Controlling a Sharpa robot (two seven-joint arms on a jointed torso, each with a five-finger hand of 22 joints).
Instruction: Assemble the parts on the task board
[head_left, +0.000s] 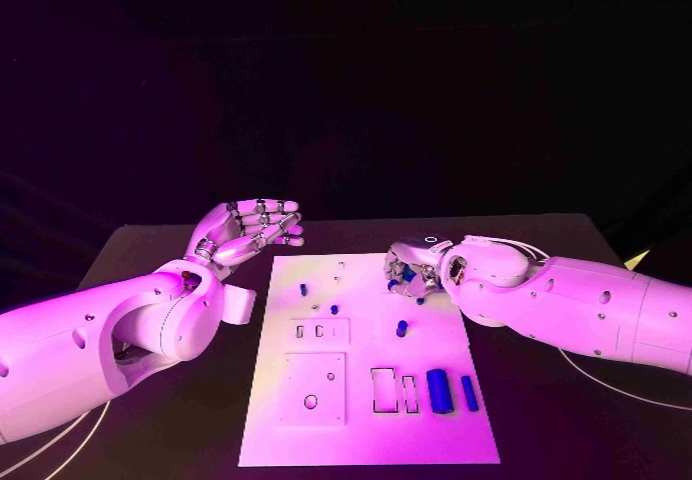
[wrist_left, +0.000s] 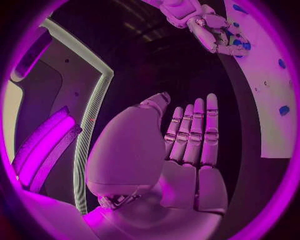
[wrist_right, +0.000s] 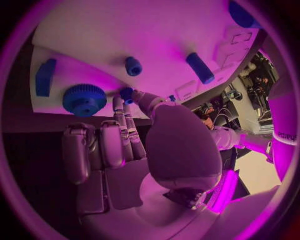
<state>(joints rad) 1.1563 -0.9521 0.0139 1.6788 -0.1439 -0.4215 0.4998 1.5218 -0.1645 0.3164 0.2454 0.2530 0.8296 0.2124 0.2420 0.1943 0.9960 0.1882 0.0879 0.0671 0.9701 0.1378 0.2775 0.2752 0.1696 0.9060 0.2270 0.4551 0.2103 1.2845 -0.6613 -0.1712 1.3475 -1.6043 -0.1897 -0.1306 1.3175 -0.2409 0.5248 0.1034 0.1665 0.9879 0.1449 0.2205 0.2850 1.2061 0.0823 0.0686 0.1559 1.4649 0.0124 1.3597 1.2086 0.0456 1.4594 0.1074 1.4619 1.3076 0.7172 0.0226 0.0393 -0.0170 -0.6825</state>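
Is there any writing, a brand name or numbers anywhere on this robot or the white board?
On the left arm: a small dark marking runs along the white casing, too blurred and cut off to read.
On the task board: no writing, only cut-outs, holes and blue parts.
On the left hand and right hand: no writing to be seen.

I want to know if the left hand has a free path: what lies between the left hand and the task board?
Nothing: in the head view only bare black table separates the open left hand from the task board.
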